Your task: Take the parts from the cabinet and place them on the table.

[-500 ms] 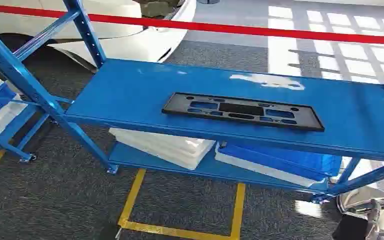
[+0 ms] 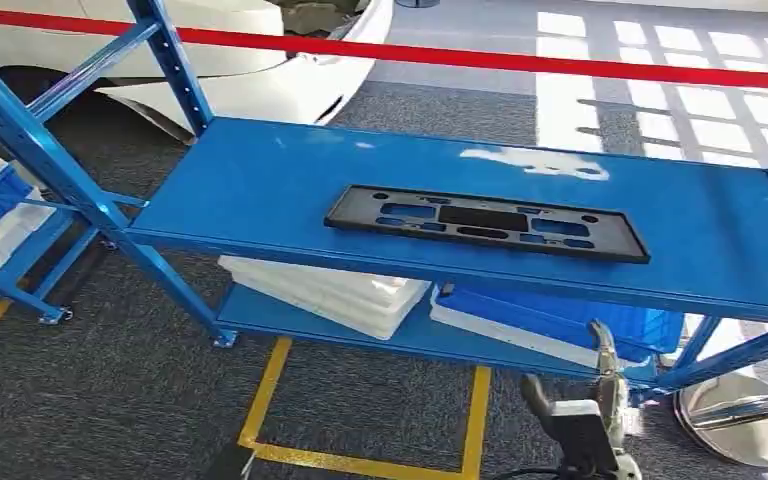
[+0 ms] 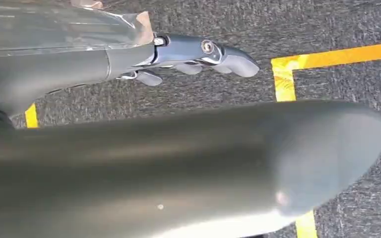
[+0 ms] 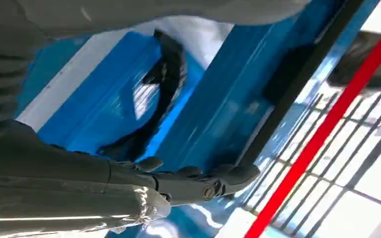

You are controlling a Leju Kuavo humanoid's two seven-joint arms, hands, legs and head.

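A blue steel shelving rack (image 2: 260, 190) stands on grey carpet (image 2: 110, 400) marked with yellow floor tape (image 2: 260, 400), its top shelf at a height the humanoid can reach from the front, which is likely why the part is staged there. Behind it a red barrier band (image 2: 460, 55) cordons off a white car (image 2: 260, 70). The lower shelf carries white foam trays (image 2: 330, 290) and a blue bin (image 2: 570, 315) stacked flat, out of the way of the picking level. The task's piece, a long black plastic frame (image 2: 487, 223) with cut-out openings, lies flat near the middle of the top shelf, touched by nothing and lengthwise along the shelf, presenting its long front edge to the robot. The right hand (image 2: 590, 410) rises from below at the rack's front edge, under and short of the frame; in the right wrist view the right hand (image 4: 198, 181) has its fingers stretched out and holds nothing, apparently readied for a reach, though the blur leaves the exact spread uncertain. The left hand (image 3: 203, 54) hangs over the carpet beside the yellow tape, fingers loosely extended and empty, seemingly parked while the other arm works. No worktop for the drop-off is shown, so the pick has yet to begin.
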